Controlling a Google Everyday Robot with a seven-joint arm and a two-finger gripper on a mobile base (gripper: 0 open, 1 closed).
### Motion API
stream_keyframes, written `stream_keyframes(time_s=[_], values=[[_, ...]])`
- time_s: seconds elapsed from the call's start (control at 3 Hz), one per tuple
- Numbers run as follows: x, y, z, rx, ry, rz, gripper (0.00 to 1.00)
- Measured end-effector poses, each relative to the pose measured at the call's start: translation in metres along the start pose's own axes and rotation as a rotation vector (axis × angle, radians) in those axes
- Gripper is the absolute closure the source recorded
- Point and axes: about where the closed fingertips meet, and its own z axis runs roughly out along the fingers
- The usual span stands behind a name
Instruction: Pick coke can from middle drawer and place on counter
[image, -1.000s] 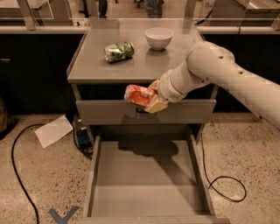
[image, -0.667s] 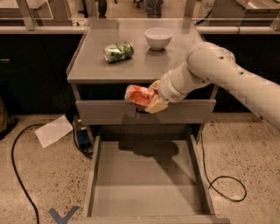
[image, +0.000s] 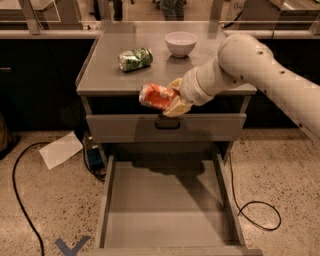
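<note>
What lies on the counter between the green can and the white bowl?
Only bare counter between green can and bowl, in the camera view. The gripper, shut on the coke can, is at the counter's front edge, over the middle drawer.

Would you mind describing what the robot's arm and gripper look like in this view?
The arm is a thick, rounded, off-white tube with small dark dots and a ringed wrist segment. The gripper, at the counter's front edge around the coke can, has pale tan fingers.

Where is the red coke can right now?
In the camera view, the coke can is gripped by the tool, mid-air at the front edge of the counter, above the closed middle drawer.
</note>
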Motion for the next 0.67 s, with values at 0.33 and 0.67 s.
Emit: stream_keyframes(time_s=[0.33,0.67], values=[[-0.021,-0.044,-0.033,0.035,-0.009,-0.037,1.0],[-0.033,-0.092,-0.064,0.086,0.014,-0.064,1.0]])
